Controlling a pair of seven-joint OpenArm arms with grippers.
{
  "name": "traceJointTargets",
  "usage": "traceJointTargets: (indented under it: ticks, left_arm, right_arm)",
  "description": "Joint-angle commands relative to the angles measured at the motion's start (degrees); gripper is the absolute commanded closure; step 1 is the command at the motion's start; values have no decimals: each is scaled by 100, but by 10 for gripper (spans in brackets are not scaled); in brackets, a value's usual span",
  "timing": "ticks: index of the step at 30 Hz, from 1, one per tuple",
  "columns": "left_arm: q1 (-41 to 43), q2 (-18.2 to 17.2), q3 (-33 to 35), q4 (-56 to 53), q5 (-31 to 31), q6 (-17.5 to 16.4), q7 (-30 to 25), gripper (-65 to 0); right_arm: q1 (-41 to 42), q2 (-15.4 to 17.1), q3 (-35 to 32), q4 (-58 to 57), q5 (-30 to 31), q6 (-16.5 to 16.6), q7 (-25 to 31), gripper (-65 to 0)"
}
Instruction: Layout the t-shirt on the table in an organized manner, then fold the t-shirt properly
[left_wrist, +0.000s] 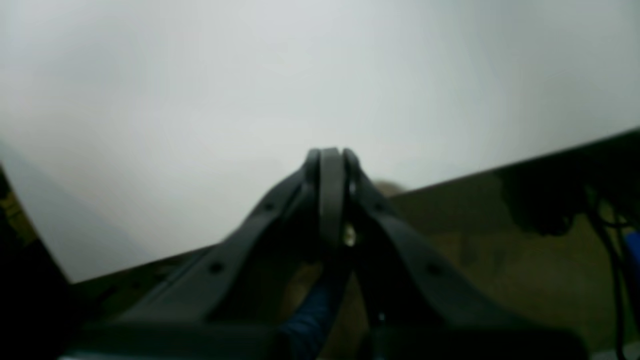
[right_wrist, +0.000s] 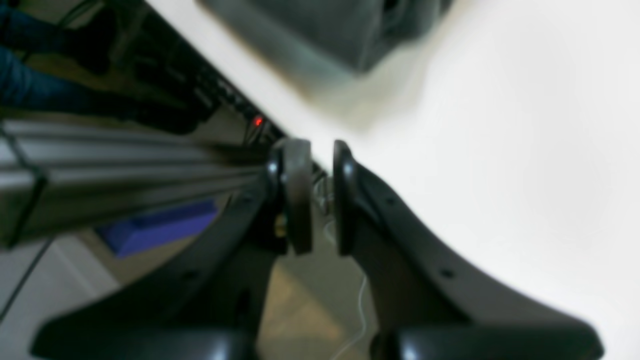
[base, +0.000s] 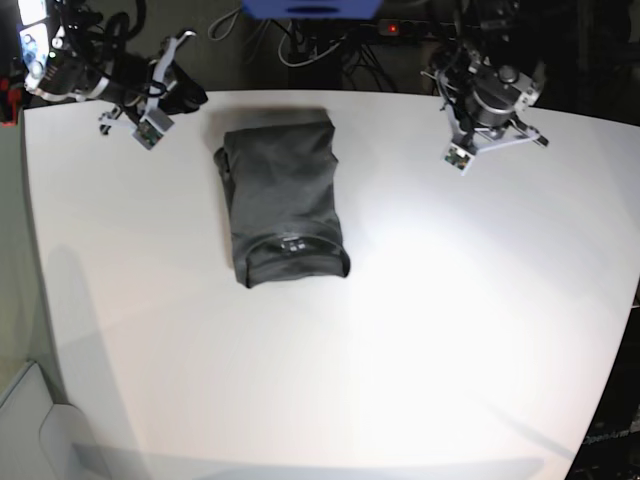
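The dark grey t-shirt (base: 285, 203) lies folded into a narrow upright rectangle on the white table (base: 430, 330), its collar and small tag at the near end. Both arms hang back at the table's far edge, well apart from the cloth.

The left gripper (left_wrist: 330, 156) has its jaws pressed together with nothing between them; ahead of the jaws is bare tabletop (left_wrist: 250, 90), and below them the table's edge and the dim floor. In the base view this gripper (base: 455, 158) sits off to the shirt's right, clear of it.

The right gripper (right_wrist: 321, 195) shows a narrow gap between its jaws, and nothing is pinched there. Just beyond its fingertips runs the table's edge (right_wrist: 280, 110); up and to the right of the jaws a blurred corner of the shirt (right_wrist: 330, 30) rests on the white top. In the base view this gripper (base: 148, 130) hovers near the shirt's far left corner, not touching it.
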Motion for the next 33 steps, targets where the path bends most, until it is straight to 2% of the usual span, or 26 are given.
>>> traceJointTargets:
  ticks: [1, 5, 8, 11, 15, 18, 20, 25, 30, 33]
  left_arm:
    - [153, -2, 100, 117, -78, 35, -41, -3]
    - [637, -20, 460, 117, -157, 43, -41, -3]
    - [1041, -55, 671, 117, -122, 52, -41, -3]
    - [1437, -55, 671, 82, -166, 96, -261, -3]
    - [1911, -20, 663, 56, -166, 123, -780, -3]
    - [2043, -11, 663, 56, -166, 123, -780, -3]
    - [2069, -11, 654, -23, -175, 123, -780, -3]
    - [2113, -2, 513, -806, -192, 123, -859, -3]
    - [1841, 103, -41, -1966, -632, 131, -1554, -3]
    - [1498, 68, -331, -2749, -808, 131, -1738, -3]
  right_arm:
    - [-148, 184, 76, 97, 88, 34, 112, -61]
    - [-922, 412, 85, 88, 18, 34, 525, -44]
    - [-1406, 369, 85, 88, -563, 34, 789, -37]
    - [-1687, 105, 85, 0, -1275, 34, 1070, -37]
    - [-1748, -335, 59, -290, -2075, 34, 1123, -36]
    - [-1740, -546, 59, -430, -2497, 34, 1123, -21]
    - [-1731, -581, 50, -501, -2567, 34, 1123, 0]
    - [-1573, -590, 50, -1142, -2567, 34, 1149, 0]
    - [-1283, -660, 50, -2347, -2567, 34, 1774, 0]
    - [-1054, -678, 50, -3024, -2567, 34, 2072, 0]
